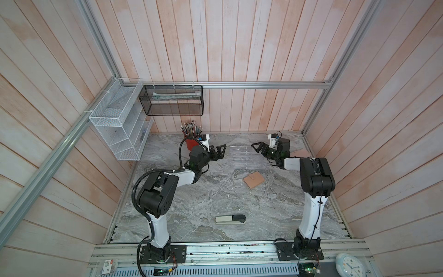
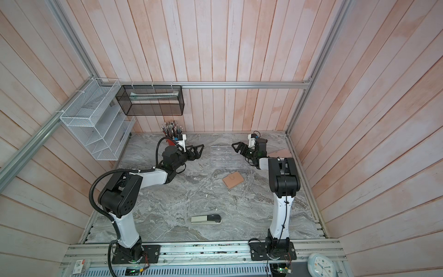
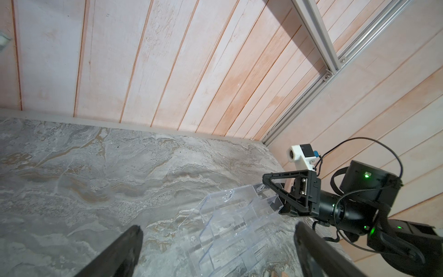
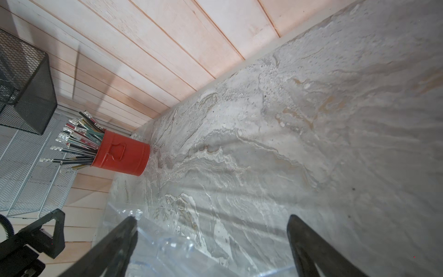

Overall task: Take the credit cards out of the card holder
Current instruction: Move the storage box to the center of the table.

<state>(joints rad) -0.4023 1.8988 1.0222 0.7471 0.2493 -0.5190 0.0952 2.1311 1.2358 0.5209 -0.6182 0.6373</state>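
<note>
grey marble table [image 1: 191, 196], tan card holder [image 1: 253, 180] folded shut, left gripper [image 1: 221, 151] spread, right gripper [image 1: 256, 148] spread

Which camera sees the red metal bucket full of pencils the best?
The right wrist view: the red metal bucket shows whole and close, with its handle and pencils clear. In both top views it is far and small, partly hidden behind the left arm. The left wrist view misses it.

nothing legible; numerals on the clock [image 1: 350, 265] and print on the sticker [image 1: 109, 265] are too small
</note>
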